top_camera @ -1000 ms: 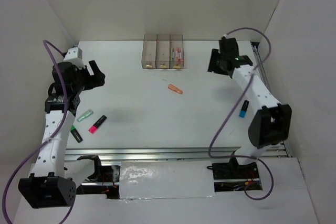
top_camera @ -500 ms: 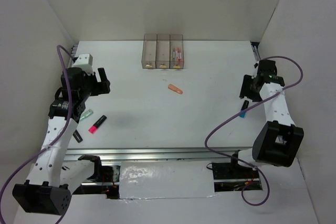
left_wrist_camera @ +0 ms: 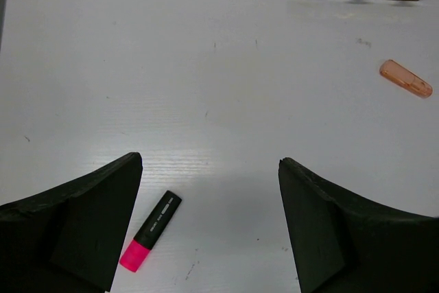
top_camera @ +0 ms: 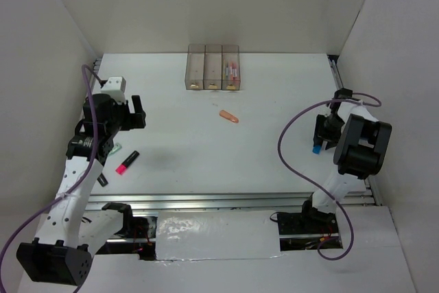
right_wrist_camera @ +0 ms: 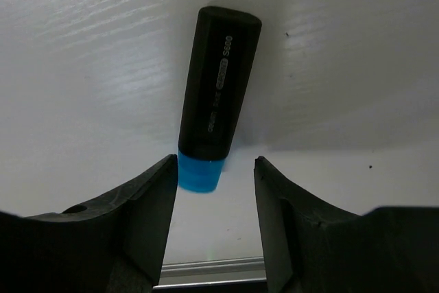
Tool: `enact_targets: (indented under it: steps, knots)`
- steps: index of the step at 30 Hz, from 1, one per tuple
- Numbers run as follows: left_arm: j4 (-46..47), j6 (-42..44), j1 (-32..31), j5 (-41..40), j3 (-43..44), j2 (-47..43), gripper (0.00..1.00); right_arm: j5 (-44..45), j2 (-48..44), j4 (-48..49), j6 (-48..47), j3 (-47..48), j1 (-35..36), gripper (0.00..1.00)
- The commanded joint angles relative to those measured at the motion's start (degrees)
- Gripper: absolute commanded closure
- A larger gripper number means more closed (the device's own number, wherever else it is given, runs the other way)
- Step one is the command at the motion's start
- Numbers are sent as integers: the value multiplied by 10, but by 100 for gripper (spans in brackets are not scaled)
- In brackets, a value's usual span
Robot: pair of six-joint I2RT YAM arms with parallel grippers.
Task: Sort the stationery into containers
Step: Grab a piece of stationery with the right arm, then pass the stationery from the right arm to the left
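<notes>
Mostly the sorting lies ahead of you; of the three joined containers [top_camera: 212, 66] at the far side of the counter [top_camera: 274, 87], only the right-hand one holds anything, a couple of pinkish pens [top_camera: 232, 70] lying lengthwise; the left and middle bins show nothing inside that I can make out. Five pieces lie loose; the orange-salmon pen [top_camera: 229, 116] sits alone near the bins; the pink highlighter [top_camera: 127, 162], the black marker [top_camera: 101, 179] and the pale green pen [top_camera: 114, 148], partly hidden by the arm, cluster at the left. Your left pincer [left_wrist_camera: 209, 231] hangs released above that side, jaws wide, holding nothing; in the wrist view the highlighter lies just beside its left finger. Your right pincer [right_wrist_camera: 214, 200] is low over the blue-tipped marker [right_wrist_camera: 216, 94] near the right edge, released, its fingers straddling the blue end and not yet clenched on it; that marker looks to be your next pick.
</notes>
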Motion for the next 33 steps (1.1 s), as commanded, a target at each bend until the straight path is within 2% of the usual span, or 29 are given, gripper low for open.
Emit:
enact_targets:
  steps: [1, 5, 8, 9, 11, 12, 15, 19, 20, 22, 23, 25, 26, 28, 29, 30, 33]
  knots:
    - [26, 5, -3, 19, 19, -2, 7, 9, 18, 6, 5, 40, 3, 45]
    - [30, -1, -3, 34, 16, 1, 7, 9, 58, 2, 9, 53, 10, 50]
    - [30, 5, -2, 41, 14, 6, 7, 8, 69, 0, 1, 62, 18, 62]
    - [31, 9, -2, 46, 13, 9, 7, 3, 67, 1, -5, 62, 28, 69]
    - [37, 27, 0, 77, 10, 6, 7, -6, 62, 6, -30, 59, 44, 75]
    - [38, 37, 3, 94, 8, 2, 8, -19, 49, 7, -40, 56, 64, 83]
    - [55, 121, 8, 199, -10, -21, 9, -61, 16, -1, -78, 64, 118, 92]
    - [118, 157, 0, 337, -65, -59, 22, -154, -8, -44, -118, 109, 191, 97]
    - [124, 169, -4, 394, -67, -62, 26, -173, -10, -67, -126, 131, 198, 99]
    - [87, 231, -29, 457, -42, -46, 33, -206, -13, -80, -139, 149, 263, 100]
    - [62, 257, -45, 515, -29, -23, 35, -212, -19, -84, -142, 157, 279, 100]
    - [25, 282, -57, 548, 1, 1, 40, -218, -39, -72, -140, 157, 329, 100]
    - [30, 270, -64, 559, 4, 18, 41, -216, -49, -54, -140, 150, 346, 100]
    - [94, 177, -69, 565, 0, 27, 41, -200, -84, -31, -142, 142, 382, 100]
    - [121, 133, -71, 562, -2, 33, 40, -169, -98, -6, -143, 129, 422, 100]
    - [146, 34, -74, 544, -4, 44, 41, -150, -113, 12, -145, 120, 440, 100]
    - [204, -101, -87, 523, 1, 75, 41, -74, -189, 88, -178, 64, 504, 100]
